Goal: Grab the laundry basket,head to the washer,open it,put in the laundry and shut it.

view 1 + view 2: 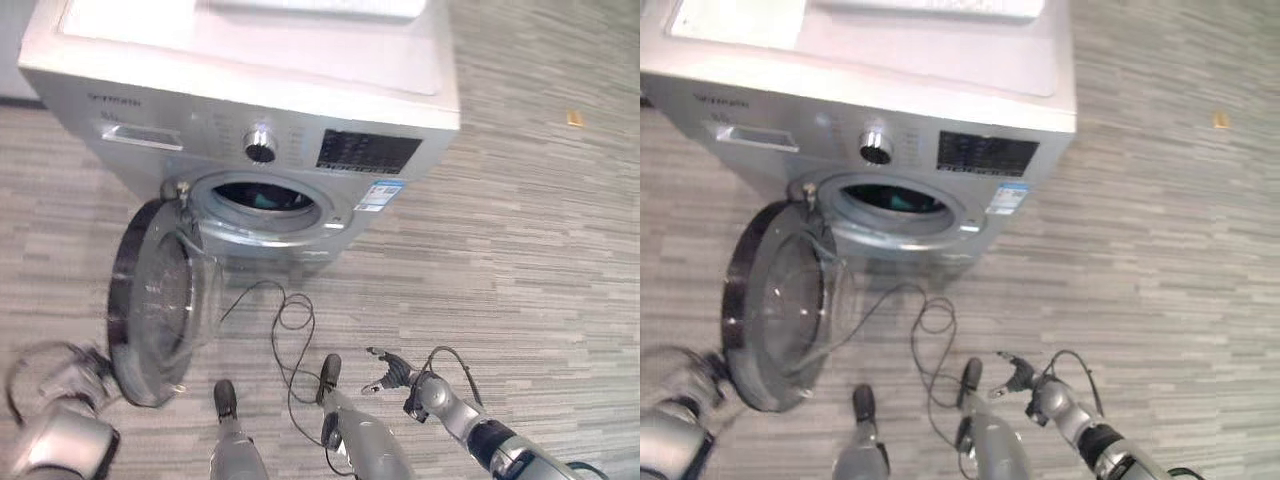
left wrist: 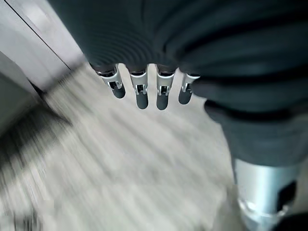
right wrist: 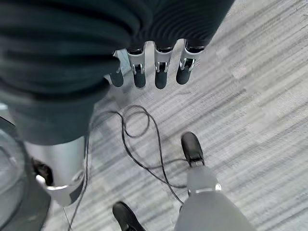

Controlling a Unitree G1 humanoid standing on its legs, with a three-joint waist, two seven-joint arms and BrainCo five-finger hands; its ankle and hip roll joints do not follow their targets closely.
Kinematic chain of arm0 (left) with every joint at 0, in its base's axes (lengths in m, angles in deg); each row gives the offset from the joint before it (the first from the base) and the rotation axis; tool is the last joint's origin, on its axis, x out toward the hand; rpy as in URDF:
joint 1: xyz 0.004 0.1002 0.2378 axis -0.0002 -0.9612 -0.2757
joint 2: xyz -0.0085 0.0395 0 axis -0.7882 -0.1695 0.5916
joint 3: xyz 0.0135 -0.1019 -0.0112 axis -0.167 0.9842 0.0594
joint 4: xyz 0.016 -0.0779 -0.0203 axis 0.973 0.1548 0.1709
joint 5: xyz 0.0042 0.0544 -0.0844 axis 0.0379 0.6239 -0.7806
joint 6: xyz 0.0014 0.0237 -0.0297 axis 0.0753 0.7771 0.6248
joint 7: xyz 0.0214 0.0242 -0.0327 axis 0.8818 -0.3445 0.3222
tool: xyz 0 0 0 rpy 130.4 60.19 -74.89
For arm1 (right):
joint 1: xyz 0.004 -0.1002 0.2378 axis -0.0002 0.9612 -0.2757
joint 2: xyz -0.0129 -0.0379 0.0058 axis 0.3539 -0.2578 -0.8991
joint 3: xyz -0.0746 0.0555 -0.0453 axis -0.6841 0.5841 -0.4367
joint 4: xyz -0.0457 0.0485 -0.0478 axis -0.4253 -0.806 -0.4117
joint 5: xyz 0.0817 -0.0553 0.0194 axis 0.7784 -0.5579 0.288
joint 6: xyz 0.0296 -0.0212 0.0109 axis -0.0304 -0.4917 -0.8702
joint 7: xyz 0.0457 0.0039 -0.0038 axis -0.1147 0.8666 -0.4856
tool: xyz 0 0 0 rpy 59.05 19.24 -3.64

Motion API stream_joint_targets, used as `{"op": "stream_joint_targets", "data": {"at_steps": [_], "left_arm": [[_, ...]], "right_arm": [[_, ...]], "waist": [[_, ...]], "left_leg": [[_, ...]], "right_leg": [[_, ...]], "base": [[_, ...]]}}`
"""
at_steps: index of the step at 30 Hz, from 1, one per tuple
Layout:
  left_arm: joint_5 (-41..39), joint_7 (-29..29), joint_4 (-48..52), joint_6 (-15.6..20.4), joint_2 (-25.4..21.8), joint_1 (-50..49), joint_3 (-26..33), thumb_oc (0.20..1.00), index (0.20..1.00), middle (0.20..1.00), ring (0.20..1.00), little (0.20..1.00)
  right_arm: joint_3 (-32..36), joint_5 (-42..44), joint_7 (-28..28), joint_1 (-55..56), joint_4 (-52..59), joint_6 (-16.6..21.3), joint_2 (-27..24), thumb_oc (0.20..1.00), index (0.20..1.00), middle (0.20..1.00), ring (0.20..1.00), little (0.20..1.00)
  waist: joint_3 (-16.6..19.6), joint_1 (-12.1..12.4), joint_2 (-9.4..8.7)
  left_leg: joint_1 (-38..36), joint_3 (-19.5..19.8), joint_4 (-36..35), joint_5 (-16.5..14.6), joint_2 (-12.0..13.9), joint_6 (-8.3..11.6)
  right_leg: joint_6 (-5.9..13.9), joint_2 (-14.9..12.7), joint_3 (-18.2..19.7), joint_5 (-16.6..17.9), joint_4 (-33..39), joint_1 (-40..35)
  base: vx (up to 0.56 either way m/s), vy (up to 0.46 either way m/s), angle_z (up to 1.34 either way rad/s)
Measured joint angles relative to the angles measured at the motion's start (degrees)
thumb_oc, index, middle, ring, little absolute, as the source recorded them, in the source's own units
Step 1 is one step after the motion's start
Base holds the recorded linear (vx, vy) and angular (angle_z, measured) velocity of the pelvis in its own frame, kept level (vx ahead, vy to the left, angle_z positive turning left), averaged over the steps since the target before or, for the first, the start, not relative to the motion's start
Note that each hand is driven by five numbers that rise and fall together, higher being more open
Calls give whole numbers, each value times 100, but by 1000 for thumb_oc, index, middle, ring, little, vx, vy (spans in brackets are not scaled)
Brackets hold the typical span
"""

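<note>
one washer (image 1: 300,90), one round door (image 1: 155,300) open, laundry (image 1: 262,200) inside.

Silver-grey washer (image 1: 240,90) with white top, chrome knob (image 1: 260,144), black display panel (image 1: 367,151), blue-white sticker (image 1: 379,195); door (image 1: 155,300) has black rim, clear glass; teal laundry (image 1: 266,200) inside dark drum; floor (image 1: 540,230) grey streaked; small orange scrap (image 1: 574,118)

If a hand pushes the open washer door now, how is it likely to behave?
The washer door hangs wide open from a hinge at the drum opening's left, so it would probably swing rather than slide. Its round rim and glass look rigid, so probably no flexing. It may need a firm last push to latch.
</note>
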State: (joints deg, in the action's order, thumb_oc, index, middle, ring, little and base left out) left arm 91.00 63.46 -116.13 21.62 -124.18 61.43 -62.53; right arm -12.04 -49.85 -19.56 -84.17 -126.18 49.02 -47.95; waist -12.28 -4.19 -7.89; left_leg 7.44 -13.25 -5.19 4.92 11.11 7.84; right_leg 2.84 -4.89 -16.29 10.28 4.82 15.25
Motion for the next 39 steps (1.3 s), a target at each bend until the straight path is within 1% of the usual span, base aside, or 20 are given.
{"op": "stream_joint_targets", "data": {"at_steps": [3, 4, 6, 8, 9, 11, 13, 15, 17, 19, 20, 23, 26, 29, 31, 33, 35, 36, 37, 39], "left_arm": [[-19, 26, 63, 45, 301, -113, -38, 1000, 1000, 1000, 1000, 1000], [-62, -9, 134, 4, 393, -131, -167, 1000, 1000, 1000, 1000, 1000], [-120, -30, 233, 64, 739, -107, -423, 1000, 1000, 1000, 1000, 1000], [-238, -69, 342, 140, 905, 100, -516, 1000, 1000, 1000, 1000, 1000], [-265, -119, 451, 186, 988, 204, -696, 1000, 1000, 1000, 1000, 1000], [-270, -195, 702, 275, 1314, 282, -1073, 1000, 1000, 1000, 1000, 1000], [-326, -234, 939, 286, 1608, 337, -1206, 1000, 1000, 1000, 1000, 1000], [-506, -289, 1272, 519, 1848, 337, -1204, 1000, 1000, 1000, 1000, 1000], [-826, -489, 1633, 535, 2099, 322, -1160, 1000, 1000, 1000, 1000, 1000], [-1322, -690, 1756, 647, 2422, 334, -1033, 1000, 1000, 1000, 1000, 1000], [-2008, -866, 1842, 779, 2832, 336, -702, 1000, 1000, 1000, 1000, 1000], [-2777, -952, 1843, 937, 3193, 329, -650, 1000, 1000, 1000, 1000, 1000], [-3257, -958, 2147, 1022, 3234, 100, -676, 1000, 1000, 1000, 1000, 1000], [-3387, -948, 2331, 1157, 3068, -309, -670, 1000, 1000, 1000, 1000, 1000], [-3570, -899, 2297, 1245, 2997, -495, -343, 1000, 1000, 1000, 1000, 1000], [-3637, -950, 2164, 1219, 2724, -573, -276, 1000, 1000, 1000, 1000, 1000], [-3637, -967, 2163, 1219, 2553, -510, -279, 1000, 1000, 1000, 1000, 1000], [-3638, -996, 2133, 1219, 2489, -403, -236, 1000, 1000, 1000, 1000, 1000], [-3638, -1110, 2028, 1216, 2424, 52, -283, 1000, 1000, 1000, 1000, 1000], [-3610, -1175, 1998, 1211, 2246, 620, -342, 1000, 1000, 1000, 1000, 1000]], "right_arm": [[8, -47, -99, 174, -64, -1, -30, 1000, 1000, 1000, 1000, 1000], [122, -152, -152, 253, -343, 47, 17, 1000, 1000, 1000, 1000, 1000], [191, -289, -275, 491, -1298, -56, 18, 1000, 1000, 1000, 1000, 1000], [329, -340, -342, 777, -1602, -112, -64, 1000, 1000, 1000, 1000, 1000], [418, -449, -396, 961, -1962, -155, -125, 1000, 1000, 1000, 1000, 1000], [445, -665, -534, 1417, -2412, -221, -208, 1000, 1000, 1000, 1000, 1000], [487, -743, -606, 1830, -2639, -260, -223, 1000, 1000, 1000, 1000, 1000], [617, -778, -621, 2168, -2718, -275, -191, 1000, 1000, 1000, 1000, 1000], [1136, -750, -575, 2374, -2826, -272, -81, 1000, 1000, 1000, 1000, 1000], [1250, -555, -469, 2464, -2800, -272, 17, 1000, 1000, 1000, 1000, 1000], [1306, -284, -357, 2455, -2644, -266, 129, 1000, 1000, 1000, 1000, 1000], [1302, -79, -199, 2281, -2348, -156, 246, 1000, 1000, 1000, 1000, 1000], [1309, 137, -65, 2047, -2026, -102, 276, 1000, 1000, 1000, 1000, 1000], [1307, 254, 39, 1903, -1884, -88, 255, 1000, 1000, 1000, 1000, 1000], [1302, 264, 53, 1908, -1823, -100, 242, 1000, 1000, 1000, 1000, 1000], [1223, 293, 145, 1920, -1635, -89, 206, 1000, 1000, 1000, 1000, 1000], [1111, 310, 154, 1916, -1516, -68, 162, 1000, 1000, 1000, 1000, 1000], [1049, 366, 159, 1914, -1465, -51, 142, 1000, 1000, 1000, 1000, 1000], [850, 380, 191, 1886, -1279, 22, 40, 1000, 1000, 1000, 1000, 1000], [792, 391, 199, 1743, -1194, 27, 30, 1000, 1000, 1000, 1000, 1000]], "waist": [[180, -35, 42], [295, -65, 120], [686, -126, 375], [768, -223, 464], [847, -282, 576], [935, -234, 745], [971, -287, 818], [969, -316, 842], [963, -388, 855], [956, -403, 865], [932, -433, 885], [864, -525, 943], [805, -556, 1024], [762, -434, 1040], [728, -403, 1014], [528, -292, 894], [465, -287, 843], [429, -299, 779], [396, -311, 718], [292, -346, 534]], "left_leg": [[-178, -120, 1, -49, 8, -72], [-266, -279, -7, -156, 37, -152], [-410, -449, -10, -244, 46, -220], [-440, -478, -9, -294, 56, -257], [-433, -450, -10, -302, 65, -261], [-436, -375, -19, -314, 81, -259], [-438, -330, -11, -318, 93, -257], [-424, -300, -18, -318, 102, -257], [-433, -243, -10, -323, 114, -265], [-438, -241, 8, -323, 123, -266], [-441, -236, 6, -323, 122, -266], [-441, -240, -1, -323, 122, -266], [-440, -241, -3, -323, 133, -267], [-449, -216, 1, -321, 131, -270], [-431, -162, 1, -324, 138, -275], [-375, -103, 40, -287, 130, -244], [-213, 18, 81, -295, 125, -255], [-95, 58, 135, -258, 127, -208], [244, 192, 219, -259, 121, -217], [391, 180, 202, -174, 123, -151]], "right_leg": [[58, 31, 109, -19, 12, -98], [187, 72, 206, -86, 11, -132], [319, 61, 355, -136, 12, -154], [350, 74, 437, -133, 12, -140], [357, 79, 427, -139, 13, -150], [383, 85, 374, -171, 12, -208], [397, 92, 338, -190, 12, -226], [399, 100, 322, -194, 12, -235], [398, 96, 277, -194, 12, -272], [398, 102, 276, -194, 13, -294], [398, 102, 275, -194, 14, -305], [399, 105, 278, -195, 13, -301], [395, 122, 275, -207, 13, -302], [400, 121, 246, -226, 13, -329], [397, 119, 198, -244, 15, -345], [404, 111, 156, -223, 12, -322], [401, 89, 101, -224, 12, -239], [393, 113, 68, -190, 2, -162], [392, 57, -32, -194, -43, 69], [316, 87, 1, -100, -59, 258]], "base": [[97, -7, -25], [84, -35, -54], [78, -72, -51], [63, -70, -15], [61, -64, -1], [39, -66, 12], [27, -51, 10], [23, -49, 4], [4, -48, 7], [-10, -49, 3], [-14, -30, 2], [-4, -10, -1], [-5, -10, 0], [-24, -26, 7], [-85, -40, 15], [-158, -65, 17], [-175, -85, 20], [-115, -57, 38], [-142, -49, 31], [-144, -44, 8]]}}
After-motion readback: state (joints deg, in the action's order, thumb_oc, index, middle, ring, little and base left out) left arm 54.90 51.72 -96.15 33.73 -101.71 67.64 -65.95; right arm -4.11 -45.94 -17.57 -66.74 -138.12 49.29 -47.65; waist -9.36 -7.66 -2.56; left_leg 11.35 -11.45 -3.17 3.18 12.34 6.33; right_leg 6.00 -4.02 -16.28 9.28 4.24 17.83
